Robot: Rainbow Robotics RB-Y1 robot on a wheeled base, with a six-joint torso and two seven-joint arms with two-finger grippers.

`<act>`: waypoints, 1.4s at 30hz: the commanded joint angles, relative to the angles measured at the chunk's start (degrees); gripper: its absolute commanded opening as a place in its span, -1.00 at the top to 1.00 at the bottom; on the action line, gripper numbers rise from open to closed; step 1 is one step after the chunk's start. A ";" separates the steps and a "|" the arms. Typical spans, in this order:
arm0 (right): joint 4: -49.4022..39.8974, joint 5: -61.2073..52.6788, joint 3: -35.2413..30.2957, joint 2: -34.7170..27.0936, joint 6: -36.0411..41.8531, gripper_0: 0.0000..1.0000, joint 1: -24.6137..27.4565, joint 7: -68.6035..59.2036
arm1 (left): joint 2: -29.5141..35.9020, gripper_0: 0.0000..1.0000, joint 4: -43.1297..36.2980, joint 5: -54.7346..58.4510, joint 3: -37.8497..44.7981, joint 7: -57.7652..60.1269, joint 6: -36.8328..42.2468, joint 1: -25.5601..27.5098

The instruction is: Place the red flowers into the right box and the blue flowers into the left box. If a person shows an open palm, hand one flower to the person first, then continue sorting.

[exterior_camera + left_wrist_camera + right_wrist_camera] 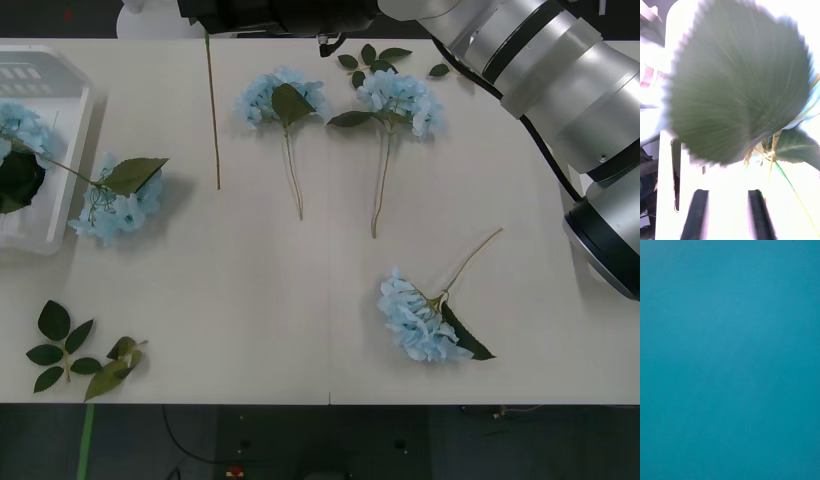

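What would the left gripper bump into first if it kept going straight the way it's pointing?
Probably the big green leaf. It sits right ahead of the left gripper, whose black fingers are spread apart. Thin stalks lie just beside it. How far off the leaf is can't be told.

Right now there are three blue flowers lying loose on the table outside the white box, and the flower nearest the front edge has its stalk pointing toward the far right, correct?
Not quite: the front view shows four blue flowers outside the left box, one of them leaning against its rim. The flower nearest the front edge does point its stalk toward the far right.
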 commanded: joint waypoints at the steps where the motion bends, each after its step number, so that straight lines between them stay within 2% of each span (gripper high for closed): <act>1: -0.34 0.47 0.30 1.60 -0.55 1.00 -4.01 -2.63 | 3.47 -0.76 -0.16 0.72 -0.58 -5.31 -1.55 1.82; 4: -0.34 0.47 0.48 1.69 -0.55 1.00 -4.01 -2.63 | 3.47 -0.96 -0.25 4.15 -0.23 -5.75 -2.78 2.96; 9: -0.34 0.47 0.65 1.96 -0.55 1.00 -4.01 -2.81 | 3.47 -1.00 -2.53 10.74 2.23 -6.19 -1.64 4.72; 12: -0.34 0.47 0.92 2.04 -0.55 1.00 -4.01 -2.98 | 3.65 -1.00 -5.79 13.20 5.66 -5.93 5.22 4.63; 14: -0.34 0.47 0.83 2.13 -0.55 1.00 -4.01 -3.07 | 4.53 -1.00 -8.60 13.29 7.95 -5.75 13.13 3.66; 21: -0.34 0.47 1.09 2.31 -0.55 1.00 -4.01 -3.42 | 6.46 -1.00 -18.97 11.71 8.47 -5.75 30.62 -0.29; 23: -0.34 0.47 1.18 2.40 -0.55 1.00 -4.01 -3.60 | 6.64 -1.00 -23.10 10.57 7.68 -5.84 34.75 -1.44; 26: -0.34 0.47 1.44 2.31 -0.55 1.00 -4.01 -3.77 | 7.17 -1.00 -33.82 5.12 3.73 -5.49 43.01 -4.25; 31: -0.34 0.47 1.88 2.31 -0.64 1.00 -4.01 -3.86 | 6.11 -1.00 -44.90 -2.09 -4.80 -4.61 50.48 -8.73; 35: -0.34 0.47 2.15 2.31 -0.64 1.00 -3.92 -3.95 | 3.56 -1.00 -46.30 -3.59 -10.60 -3.47 54.61 -14.71; 38: -0.34 0.47 2.24 2.31 -0.55 1.00 -3.92 -3.95 | 0.40 -1.00 -45.51 -2.62 -12.27 -3.03 54.52 -18.66; 42: -0.34 0.47 2.32 2.31 -0.55 1.00 -4.01 -3.95 | -4.79 -1.00 -46.13 0.81 -9.72 6.02 53.56 -18.93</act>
